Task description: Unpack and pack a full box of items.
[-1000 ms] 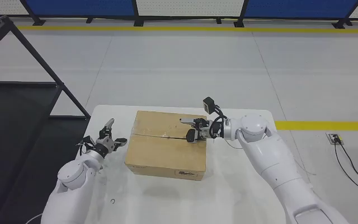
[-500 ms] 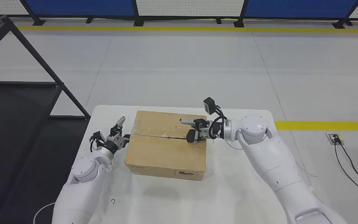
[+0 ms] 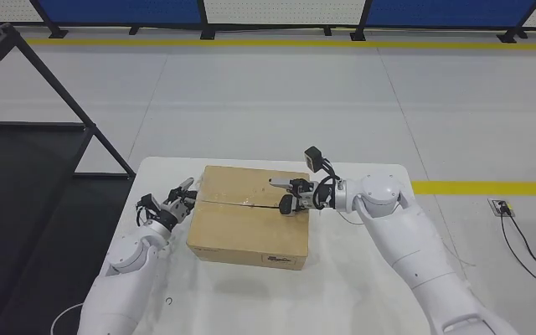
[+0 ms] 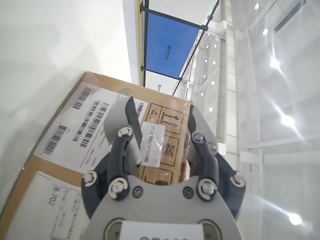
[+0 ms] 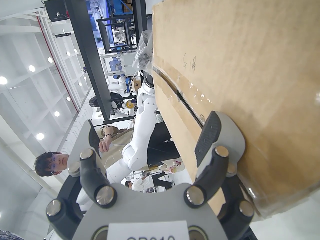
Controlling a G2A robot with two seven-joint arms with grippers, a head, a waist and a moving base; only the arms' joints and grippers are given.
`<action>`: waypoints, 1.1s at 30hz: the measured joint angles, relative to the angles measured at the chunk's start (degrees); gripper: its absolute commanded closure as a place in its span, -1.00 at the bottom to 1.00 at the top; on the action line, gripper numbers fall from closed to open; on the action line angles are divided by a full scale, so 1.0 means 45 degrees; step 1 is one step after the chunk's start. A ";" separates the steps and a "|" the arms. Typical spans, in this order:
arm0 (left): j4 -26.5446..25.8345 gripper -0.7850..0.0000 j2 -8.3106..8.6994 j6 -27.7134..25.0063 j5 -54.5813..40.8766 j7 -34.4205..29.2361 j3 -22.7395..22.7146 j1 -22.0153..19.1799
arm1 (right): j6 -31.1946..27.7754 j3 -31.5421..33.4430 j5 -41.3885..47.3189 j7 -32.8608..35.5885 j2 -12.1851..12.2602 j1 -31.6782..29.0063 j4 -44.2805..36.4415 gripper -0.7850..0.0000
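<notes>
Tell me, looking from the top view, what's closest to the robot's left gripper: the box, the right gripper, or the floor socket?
1. box, right beside the left gripper.
2. right gripper, over the box's other end.
3. floor socket, far off on the robot's right.

The left hand has travelled toward three o'clock across the counter, closing the gap to the box; it now sits just beside its nine o'clock end.
</notes>
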 measured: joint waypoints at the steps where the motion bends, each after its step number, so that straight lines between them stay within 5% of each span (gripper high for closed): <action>1: -0.0097 0.29 0.0008 -0.0072 -0.0034 -0.0069 -0.0031 0.0078 | -0.0010 -0.0008 0.0003 0.0014 0.0000 0.0009 0.0013 -1.00; 5: -0.0471 0.39 0.0032 -0.0189 -0.0213 -0.0129 -0.0160 0.0321 | -0.0055 -0.0034 0.0020 0.0053 -0.0006 0.0052 0.0092 -1.00; 12: -0.1170 0.99 0.0068 -0.0102 -0.0440 -0.0142 -0.0331 0.0620 | -0.0175 -0.0061 0.0087 0.0116 -0.0018 0.0130 0.0269 -1.00; 21: -0.2554 1.00 0.0141 -0.0366 -0.0721 -0.0192 -0.0682 0.1239 | -0.0320 -0.0066 0.0178 0.0179 -0.0023 0.0199 0.0451 -1.00; 33: -0.6563 1.00 0.0222 0.0340 -0.0422 0.0102 -0.0710 0.2320 | -0.0887 0.0141 0.0530 0.0001 -0.0004 0.0175 0.0629 -1.00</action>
